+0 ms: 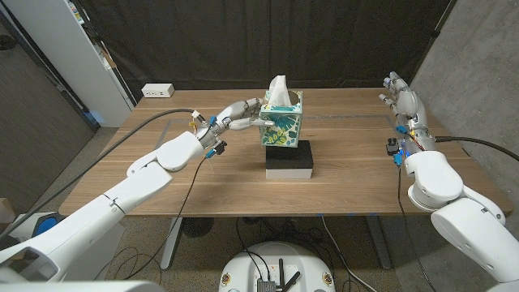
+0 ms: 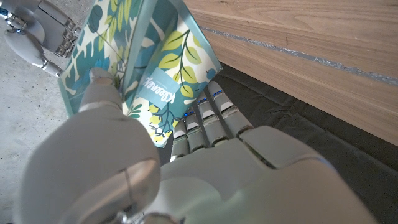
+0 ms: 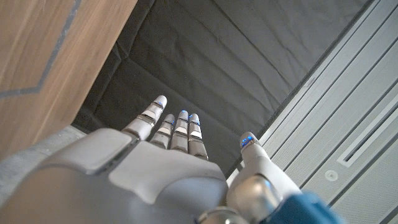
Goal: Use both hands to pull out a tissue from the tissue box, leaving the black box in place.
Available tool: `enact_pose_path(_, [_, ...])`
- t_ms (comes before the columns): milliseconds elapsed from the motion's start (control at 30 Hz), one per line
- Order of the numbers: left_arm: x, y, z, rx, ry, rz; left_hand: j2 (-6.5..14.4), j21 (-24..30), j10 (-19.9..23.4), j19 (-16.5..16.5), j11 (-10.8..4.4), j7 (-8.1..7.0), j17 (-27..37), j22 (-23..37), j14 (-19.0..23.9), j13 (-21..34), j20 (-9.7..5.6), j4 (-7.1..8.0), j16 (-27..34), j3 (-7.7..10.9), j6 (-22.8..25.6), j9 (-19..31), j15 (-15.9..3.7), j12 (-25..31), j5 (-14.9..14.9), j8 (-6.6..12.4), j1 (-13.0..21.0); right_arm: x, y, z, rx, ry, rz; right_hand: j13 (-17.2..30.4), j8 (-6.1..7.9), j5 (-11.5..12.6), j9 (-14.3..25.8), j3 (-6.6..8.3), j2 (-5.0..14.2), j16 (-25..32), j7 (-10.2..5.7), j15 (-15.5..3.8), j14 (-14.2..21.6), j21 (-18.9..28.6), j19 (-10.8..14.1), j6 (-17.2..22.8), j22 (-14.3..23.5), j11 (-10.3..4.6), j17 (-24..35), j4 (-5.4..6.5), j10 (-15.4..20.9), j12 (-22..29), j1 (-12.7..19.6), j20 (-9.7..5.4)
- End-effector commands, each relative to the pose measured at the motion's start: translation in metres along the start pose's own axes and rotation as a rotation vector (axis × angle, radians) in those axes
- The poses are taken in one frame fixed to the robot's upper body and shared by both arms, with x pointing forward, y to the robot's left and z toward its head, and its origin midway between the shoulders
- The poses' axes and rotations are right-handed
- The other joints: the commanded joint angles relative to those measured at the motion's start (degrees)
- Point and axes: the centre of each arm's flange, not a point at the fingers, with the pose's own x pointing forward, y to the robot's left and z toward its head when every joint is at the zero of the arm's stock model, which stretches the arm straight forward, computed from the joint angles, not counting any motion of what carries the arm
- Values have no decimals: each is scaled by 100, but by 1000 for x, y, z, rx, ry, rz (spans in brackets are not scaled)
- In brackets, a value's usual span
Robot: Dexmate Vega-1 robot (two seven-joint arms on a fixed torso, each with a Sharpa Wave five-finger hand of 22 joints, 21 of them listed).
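while left hand [image 1: 240, 113] grips tissue box [image 1: 281, 123] side | right hand [image 1: 401, 96] raised, fingers apart, holding nothing

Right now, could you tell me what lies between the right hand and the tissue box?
In the head view, only bare wooden table lies between the right hand and the tissue box; nothing stands on that stretch.

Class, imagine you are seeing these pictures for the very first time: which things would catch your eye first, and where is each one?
First comes the leaf-patterned tissue box, held in the air above the black box at the middle of the wooden table, with a white tissue sticking up from its top. Next, the left hand grips the tissue box's side. The right hand is held up near the table's far right corner, fingers apart, holding nothing.
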Motion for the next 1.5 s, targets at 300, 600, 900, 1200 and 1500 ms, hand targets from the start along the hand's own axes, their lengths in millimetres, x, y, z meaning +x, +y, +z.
enact_pose_path(300, [-7,-2,3,3,-1,14,16,-36,6,-50,2,17,21,22,-23,21,-2,2,-19,58,6,13,-630,-16,-21,-7,-43,-3,8,29,-316,-140,53,4,56,35,10,150,467,50,-147,-281,30,-6,-7,53,20,-152,15,46,12,30,136,-72])
enact_pose_path(600, [-7,-2,0,-6,0,14,14,-34,16,-47,-6,25,20,22,-22,22,-6,3,-18,68,11,13,-626,-11,-21,-10,-58,-4,16,35,-428,-171,37,2,63,37,9,263,459,62,-282,-369,66,-11,-30,94,18,-276,0,42,36,30,236,-131])
enact_pose_path(900, [-7,-1,-3,-10,5,17,8,-36,18,-52,12,31,19,22,-15,24,-12,3,-15,75,19,12,-616,-9,-22,-11,-70,-7,24,36,-539,-246,-36,0,33,35,10,418,465,62,-445,-424,107,-3,-23,33,16,-406,-40,-17,-2,9,397,-162])
enact_pose_path(1200, [-5,-1,-4,-9,3,15,6,-37,12,-57,0,34,18,22,-21,25,-15,-2,-18,89,19,12,-620,-11,-22,-16,-76,-10,26,38,-576,-263,-38,2,57,15,13,529,460,84,-465,-430,182,26,58,84,16,-406,-64,-68,59,30,525,-156])
enact_pose_path(1500, [-3,0,-3,-8,0,14,11,-39,9,-63,-6,31,18,22,-23,27,-21,-2,-19,104,19,11,-627,-12,-21,-21,-84,-14,27,39,-579,-282,-42,6,82,6,19,612,474,126,-510,-442,283,46,126,172,17,-437,-67,-74,160,59,607,-110])
